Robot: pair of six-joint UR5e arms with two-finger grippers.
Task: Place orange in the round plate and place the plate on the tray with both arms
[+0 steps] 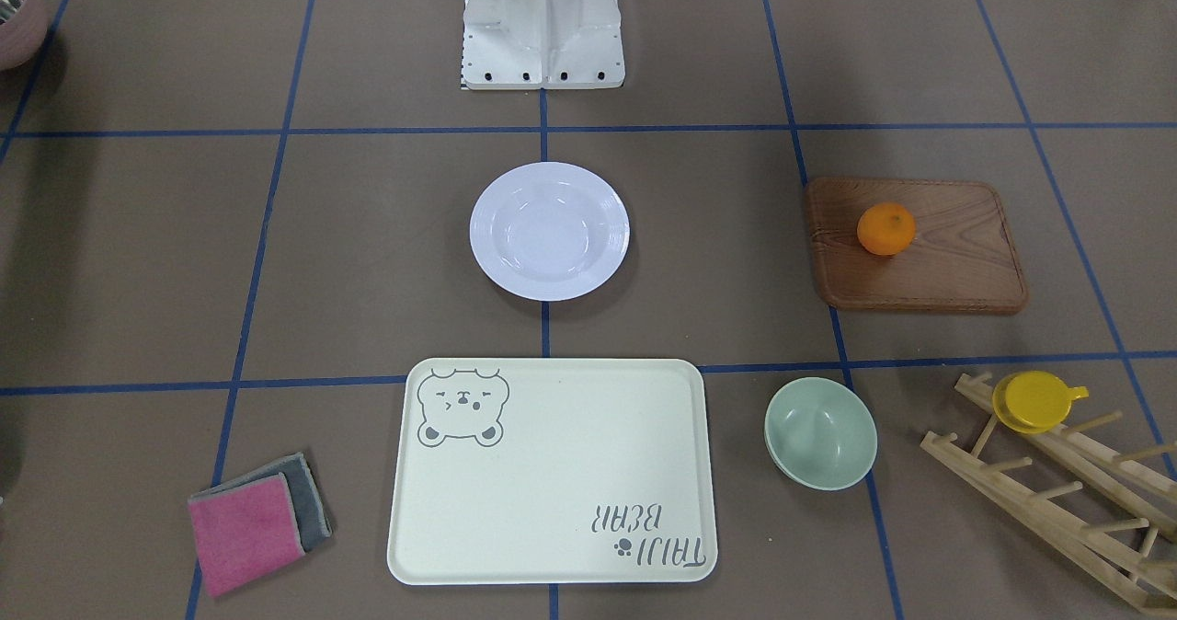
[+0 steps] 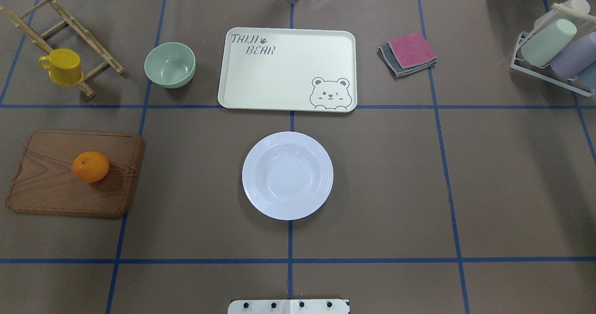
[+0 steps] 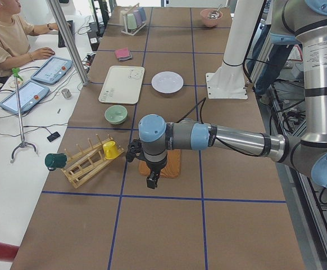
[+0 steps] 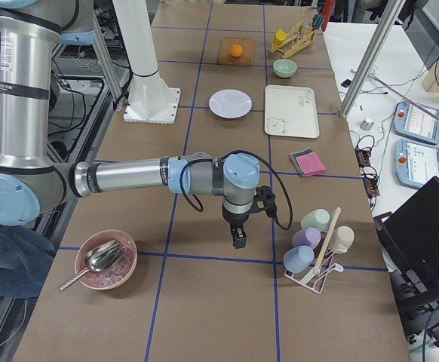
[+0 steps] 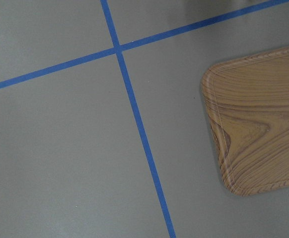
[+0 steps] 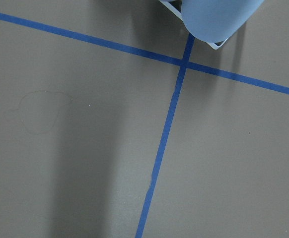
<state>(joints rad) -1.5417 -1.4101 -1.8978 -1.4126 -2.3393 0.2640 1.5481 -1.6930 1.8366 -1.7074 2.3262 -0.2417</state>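
The orange [image 2: 91, 167] sits on a brown wooden board [image 2: 74, 173] on the robot's left. The white round plate [image 2: 287, 175] lies empty at the table's middle. Beyond it lies the cream tray [image 2: 287, 69] with the bear drawing, nothing on it. My left gripper [image 3: 151, 180] shows only in the exterior left view, hanging over the table by the board's near end. My right gripper [image 4: 239, 240] shows only in the exterior right view, pointing down near the cup rack. I cannot tell whether either is open or shut. The wrist views show no fingers.
A pale green bowl [image 2: 170, 64] stands left of the tray. A wooden rack [image 2: 56, 39] holds a yellow cup [image 2: 63, 66]. Folded pink and grey cloths [image 2: 408, 53] lie right of the tray, a cup rack [image 2: 554, 53] further right. A pink bowl with a spoon [image 4: 105, 260] sits at the table's right end.
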